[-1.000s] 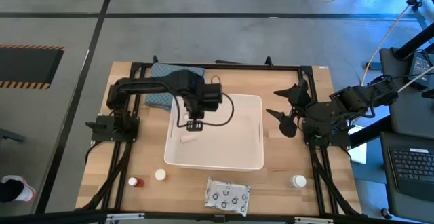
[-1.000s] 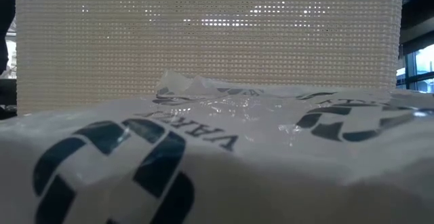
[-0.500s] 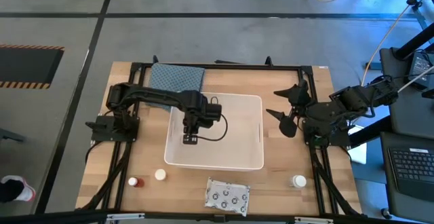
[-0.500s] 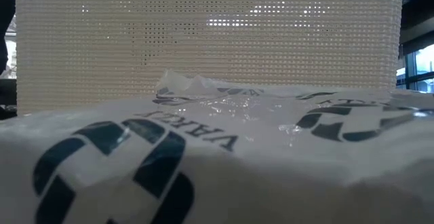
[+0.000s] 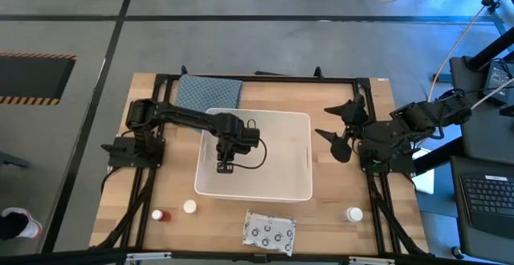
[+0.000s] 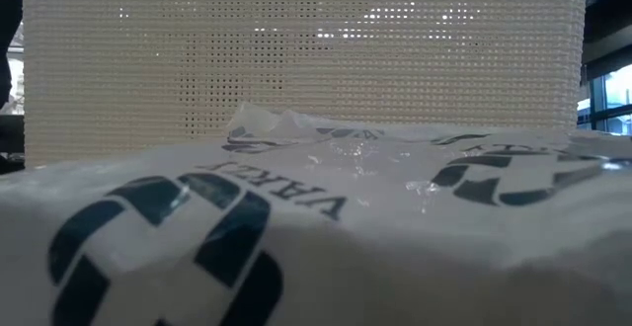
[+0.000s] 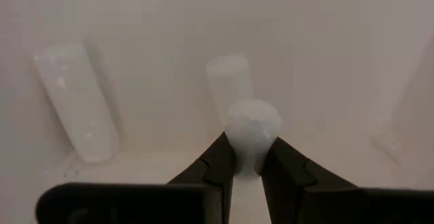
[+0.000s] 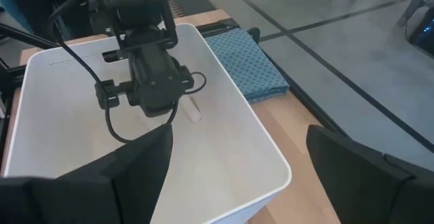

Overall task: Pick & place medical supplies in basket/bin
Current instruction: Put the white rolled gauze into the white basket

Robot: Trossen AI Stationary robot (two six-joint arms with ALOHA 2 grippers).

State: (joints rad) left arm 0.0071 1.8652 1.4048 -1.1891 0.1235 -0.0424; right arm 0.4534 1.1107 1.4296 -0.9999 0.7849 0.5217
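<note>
A short white tube [image 7: 249, 134] is pinched between the two dark fingers [image 7: 215, 166] of the left tool [image 5: 226, 165], whose jaws are drawn in narrow around it. That tool hangs low inside the white bin [image 5: 289, 186], over the left part of its floor. A second white tube [image 7: 76, 102] lies on the bin floor just beside the held one, apart from it; the right wrist view also shows a white tube [image 8: 192, 110] lying on the floor next to the left tool.

The bin stands at the middle of the wooden counter [image 5: 329, 193]. Behind its far left corner lies a blue-grey folded cloth [image 5: 210, 93], close against the rim. In front of the bin, near the counter's front edge, lies the flat silvery packet with dark dots [image 5: 269, 233]; to its left stand a small white bottle [image 5: 189, 207] and a tiny red-brown bottle [image 5: 159, 215], near each other. Another white round-capped bottle [image 5: 354, 214] stands at the front right.

The right tool [image 5: 339, 132] waits above the counter just right of the bin, its jaws spread wide and holding nothing.

The low view is filled by the packet's printed plastic, with the bin's perforated wall behind it.
</note>
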